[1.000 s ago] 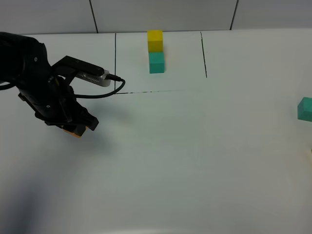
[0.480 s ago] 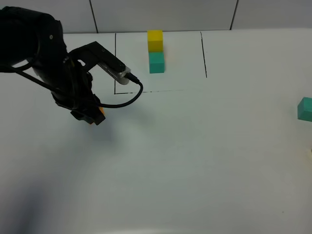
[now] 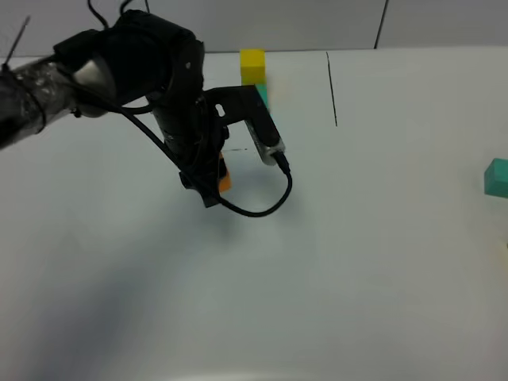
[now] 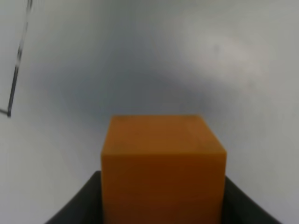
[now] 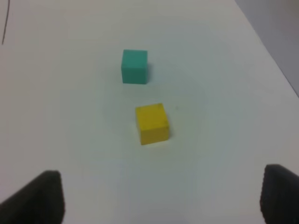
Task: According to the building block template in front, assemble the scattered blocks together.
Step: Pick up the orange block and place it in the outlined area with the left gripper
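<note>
At about 10 o'clock from the middle of the bench [image 3: 357, 278], the left fingers [image 4: 77, 207] are pinching the orange cube [image 3: 225, 176] by two opposite side faces. The wrist view shows it seated square between them, its top and front faces free. It appears to hang clear of the bench, with a soft shadow beneath it.

The template [image 3: 252, 65], a yellow cube joined to a teal one, sits at 12 o'clock inside a black outline [image 3: 332, 87] drawn on the bench. The left arm hides part of the template's teal half. The loose teal cube [image 3: 497, 176] lies at the 3 o'clock edge, well apart from the orange one. The right wrist view shows the yellow cube [image 5: 152, 123] near it but not touching. The right fingers [image 5: 44, 198] are spread wide above those two and hold nothing.

These cubes look light, stiff and matte, so they should neither crush nor slide much in a grip. The flat sides are the place to take hold, squarely on opposite faces at mid-height. A hold across corners would likely let a cube twist. Being so light, a cube may shift when another is nudged against it.

No box, tray or bin is in view. The drawn outline is the only enclosure, and it holds just the template.
</note>
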Controlling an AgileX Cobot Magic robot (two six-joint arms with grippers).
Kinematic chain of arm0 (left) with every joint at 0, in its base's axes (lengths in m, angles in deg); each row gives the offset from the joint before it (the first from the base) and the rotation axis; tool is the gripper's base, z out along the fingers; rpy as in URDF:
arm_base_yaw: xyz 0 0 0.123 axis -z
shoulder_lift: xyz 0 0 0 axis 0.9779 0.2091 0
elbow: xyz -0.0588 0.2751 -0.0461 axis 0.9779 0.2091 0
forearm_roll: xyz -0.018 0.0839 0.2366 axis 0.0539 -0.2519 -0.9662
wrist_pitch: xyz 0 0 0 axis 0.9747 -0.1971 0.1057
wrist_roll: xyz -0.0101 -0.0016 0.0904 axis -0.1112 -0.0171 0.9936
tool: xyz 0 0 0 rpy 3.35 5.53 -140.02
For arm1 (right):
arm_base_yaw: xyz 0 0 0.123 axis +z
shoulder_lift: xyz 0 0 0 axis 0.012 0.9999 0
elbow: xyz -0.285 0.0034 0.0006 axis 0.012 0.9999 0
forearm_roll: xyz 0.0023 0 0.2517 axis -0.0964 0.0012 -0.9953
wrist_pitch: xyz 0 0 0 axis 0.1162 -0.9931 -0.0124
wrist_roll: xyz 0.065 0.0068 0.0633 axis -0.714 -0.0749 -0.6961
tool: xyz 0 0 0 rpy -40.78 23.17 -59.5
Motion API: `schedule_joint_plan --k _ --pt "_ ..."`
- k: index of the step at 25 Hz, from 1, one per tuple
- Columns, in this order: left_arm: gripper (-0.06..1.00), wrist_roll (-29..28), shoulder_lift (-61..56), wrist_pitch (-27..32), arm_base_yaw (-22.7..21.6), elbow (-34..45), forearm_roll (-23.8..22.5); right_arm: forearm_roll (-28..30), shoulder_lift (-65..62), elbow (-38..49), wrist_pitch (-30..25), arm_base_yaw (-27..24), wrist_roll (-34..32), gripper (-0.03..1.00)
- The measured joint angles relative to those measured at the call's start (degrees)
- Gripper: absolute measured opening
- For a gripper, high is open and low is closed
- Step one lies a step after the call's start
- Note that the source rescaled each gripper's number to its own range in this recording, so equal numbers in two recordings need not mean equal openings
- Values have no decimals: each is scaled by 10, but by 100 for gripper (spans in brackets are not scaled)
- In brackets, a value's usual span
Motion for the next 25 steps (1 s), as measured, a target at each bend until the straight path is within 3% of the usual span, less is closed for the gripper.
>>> schedule_joint_plan --k 11,25 --pt "0 90 92 5 18 -102 27 0 0 0 0 0 0 77" --pt "0 114 167 -6 36 -150 29 0 0 0 0 0 0 77"
